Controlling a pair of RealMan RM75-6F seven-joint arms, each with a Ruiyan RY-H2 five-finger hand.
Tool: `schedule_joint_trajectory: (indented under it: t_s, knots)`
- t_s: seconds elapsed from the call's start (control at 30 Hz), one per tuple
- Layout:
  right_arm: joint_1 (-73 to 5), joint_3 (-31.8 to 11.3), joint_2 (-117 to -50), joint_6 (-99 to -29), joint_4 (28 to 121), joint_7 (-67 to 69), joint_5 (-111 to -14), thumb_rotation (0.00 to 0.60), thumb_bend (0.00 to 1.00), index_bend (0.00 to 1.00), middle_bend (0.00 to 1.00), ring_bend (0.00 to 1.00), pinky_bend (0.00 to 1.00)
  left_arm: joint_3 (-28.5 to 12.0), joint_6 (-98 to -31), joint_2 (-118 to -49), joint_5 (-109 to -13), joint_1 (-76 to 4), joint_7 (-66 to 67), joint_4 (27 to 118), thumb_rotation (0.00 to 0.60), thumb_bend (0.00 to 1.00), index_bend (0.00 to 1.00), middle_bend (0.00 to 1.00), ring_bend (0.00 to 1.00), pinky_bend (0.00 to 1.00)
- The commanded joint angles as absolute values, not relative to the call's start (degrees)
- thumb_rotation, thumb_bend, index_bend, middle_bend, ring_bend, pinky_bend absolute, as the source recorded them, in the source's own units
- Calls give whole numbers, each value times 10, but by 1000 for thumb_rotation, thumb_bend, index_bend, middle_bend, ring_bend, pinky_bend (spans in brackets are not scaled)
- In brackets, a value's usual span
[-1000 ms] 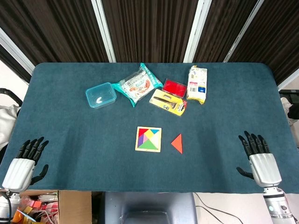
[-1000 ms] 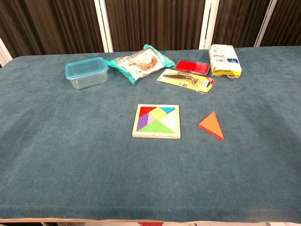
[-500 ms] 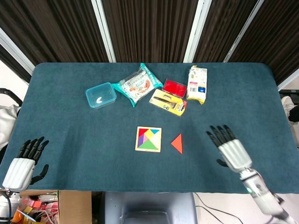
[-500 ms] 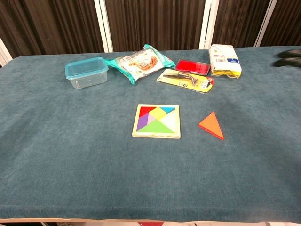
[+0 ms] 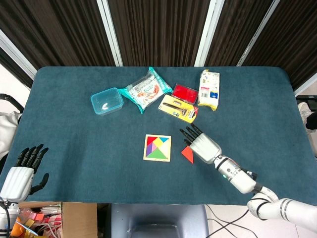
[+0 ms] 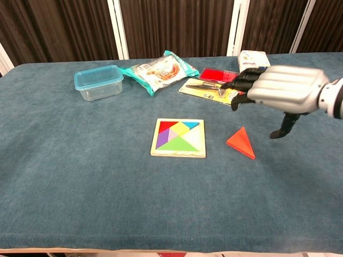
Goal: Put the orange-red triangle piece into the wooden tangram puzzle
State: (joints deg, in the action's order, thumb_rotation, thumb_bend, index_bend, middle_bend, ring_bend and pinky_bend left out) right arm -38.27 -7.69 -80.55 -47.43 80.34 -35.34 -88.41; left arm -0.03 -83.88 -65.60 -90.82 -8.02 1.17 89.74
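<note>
The orange-red triangle piece (image 6: 241, 143) lies flat on the blue cloth just right of the wooden tangram puzzle (image 6: 178, 137). In the head view the triangle piece (image 5: 187, 154) is partly covered by my right hand (image 5: 202, 145). The puzzle (image 5: 157, 148) holds several coloured pieces, with a pale bare gap at its right side. My right hand (image 6: 276, 88) hovers above the triangle, fingers spread and pointing away from me, holding nothing. My left hand (image 5: 22, 171) stays off the table's near left corner, fingers apart and empty.
At the back stand a teal lidded box (image 6: 98, 82), a snack bag (image 6: 159, 69), a red flat case (image 6: 219, 75), a yellow carded tool (image 6: 210, 90) and a white-yellow packet (image 6: 253, 60). The table's near edge (image 6: 171, 249) runs close below.
My right hand has swept in from the table's right edge to a spot over the triangle piece. The left hand, triangle and puzzle have hardly moved.
</note>
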Motion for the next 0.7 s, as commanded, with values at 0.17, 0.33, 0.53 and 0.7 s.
schedule_joint_trajectory:
  t_s: [0.17, 0.33, 0.53, 0.7]
  knots:
    - [-412, -67, -841, -441, 769, -365, -862, 600, 339, 438, 0, 0, 0, -1, -838, -656, -904, -80, 12, 900, 600, 453, 0, 0, 0, 59]
    - [-423, -60, -860, -439, 748, -367, -857, 600, 340, 449, 0, 0, 0, -3, -838, -656, -901, -80, 7, 899, 600, 454, 0, 0, 0, 60]
    - [-430, -53, -870, -441, 741, -381, -846, 600, 340, 474, 0, 0, 0, -3, -836, -654, -899, -80, 1, 899, 600, 455, 0, 0, 0, 61]
    - [-434, -47, -875, -439, 736, -388, -836, 600, 359, 507, 0, 0, 0, -3, -836, -653, -900, -80, 0, 899, 600, 453, 0, 0, 0, 61]
